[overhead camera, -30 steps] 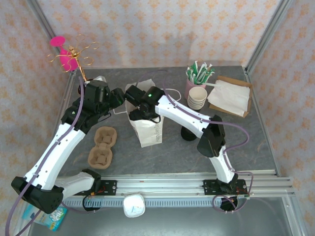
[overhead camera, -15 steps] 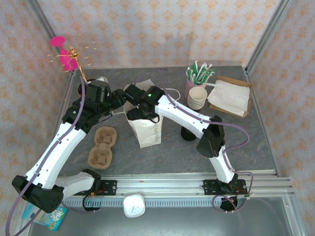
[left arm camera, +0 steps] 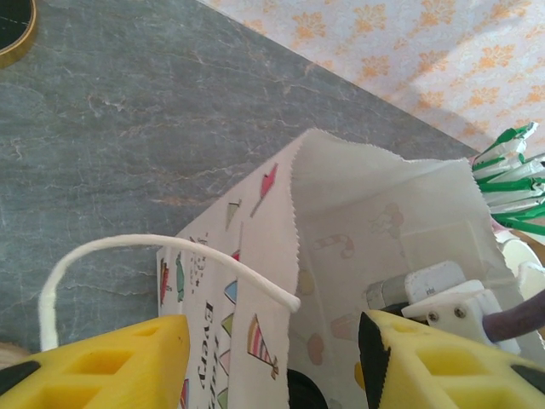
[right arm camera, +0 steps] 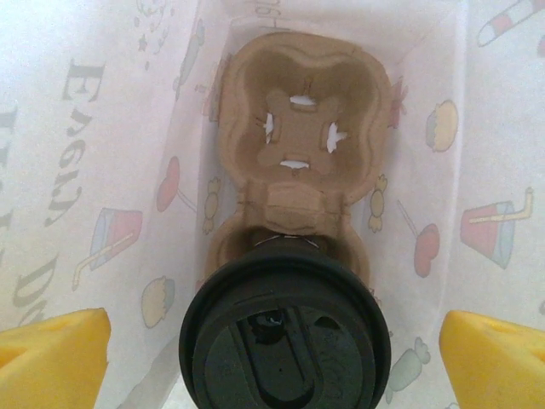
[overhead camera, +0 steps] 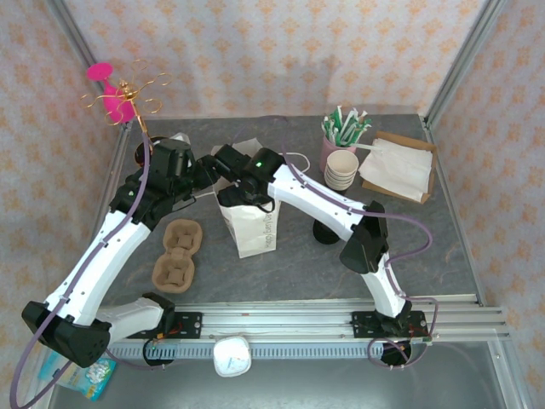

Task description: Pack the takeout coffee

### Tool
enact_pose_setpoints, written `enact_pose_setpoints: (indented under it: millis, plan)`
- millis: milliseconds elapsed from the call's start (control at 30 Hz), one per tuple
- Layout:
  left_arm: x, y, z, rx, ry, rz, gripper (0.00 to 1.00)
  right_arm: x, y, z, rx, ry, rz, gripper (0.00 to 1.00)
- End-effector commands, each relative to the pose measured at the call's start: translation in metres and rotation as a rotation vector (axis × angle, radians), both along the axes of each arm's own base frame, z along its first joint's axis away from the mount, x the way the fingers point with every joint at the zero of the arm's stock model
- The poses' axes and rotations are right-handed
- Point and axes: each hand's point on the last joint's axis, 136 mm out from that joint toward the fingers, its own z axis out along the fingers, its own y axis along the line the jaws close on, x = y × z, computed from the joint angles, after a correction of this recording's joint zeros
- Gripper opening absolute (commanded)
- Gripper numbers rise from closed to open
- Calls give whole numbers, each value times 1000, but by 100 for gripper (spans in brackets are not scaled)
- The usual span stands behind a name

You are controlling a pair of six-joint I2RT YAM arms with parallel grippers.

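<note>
From above, the left arm (overhead camera: 111,247) is a tiny bit closer to the bag (overhead camera: 254,226) than a second ago. The right arm (overhead camera: 315,200) reaches into the bag's top.

Left wrist: the left gripper (left arm camera: 272,358) is open, with the bag's edge between its fingers.

Right wrist: the right gripper (right arm camera: 277,358) is open wide. The cup (right arm camera: 285,332) stands in the carrier (right arm camera: 298,128) inside the bag, and no finger touches it.

Left claw (overhead camera: 207,170) edged right toward bag (overhead camera: 251,230); bag base shifted slightly left.
</note>
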Motion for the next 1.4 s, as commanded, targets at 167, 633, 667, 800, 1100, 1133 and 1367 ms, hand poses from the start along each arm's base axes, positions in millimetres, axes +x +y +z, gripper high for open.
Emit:
enact_pose_setpoints:
  millis: [167,633,667,800,1100,1133,1367]
  plan:
    - [2,-6,1,-7,-10,-22,57,1,-4,15,-8,-39,-16,97]
    - [3,-10,-9,-9,10,-37,52,-1,-1,17,2,-29,-13,82]
    - [3,-10,-9,-7,12,-38,52,-1,-1,18,3,-31,-14,82]
    - [2,-8,-11,0,13,-33,48,-1,-1,22,7,-35,-14,79]
    - [0,-5,-21,18,35,-24,46,-1,-2,27,17,-41,-21,74]
    - [0,-5,-21,18,36,-23,46,-1,-3,29,20,-42,-24,72]
    - [1,-4,-26,27,44,-19,44,-1,-3,34,30,-49,-24,63]
